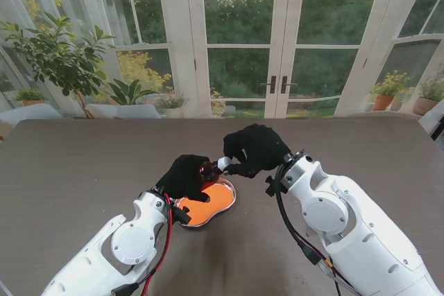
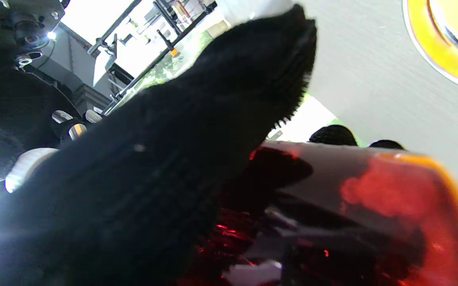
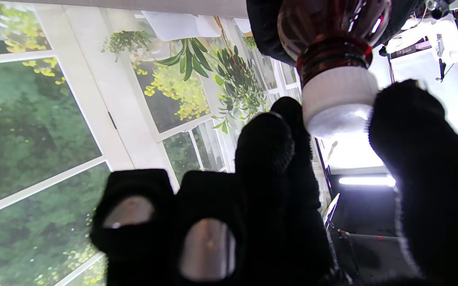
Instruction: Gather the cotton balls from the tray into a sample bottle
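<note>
My left hand [image 1: 186, 177] clasps the dark red translucent sample bottle [image 3: 324, 28], tilted above the orange kidney-shaped tray [image 1: 211, 204]. My right hand [image 1: 254, 149] pinches its white ribbed plastic cap [image 3: 338, 101] between thumb and fingers [image 3: 266, 147]. To do this step well, I would brace the smooth, slippery bottle firmly and turn the cap squarely along the neck. I see no cotton balls on the glossy tray.

No readable text, labels or numbers anywhere.
</note>
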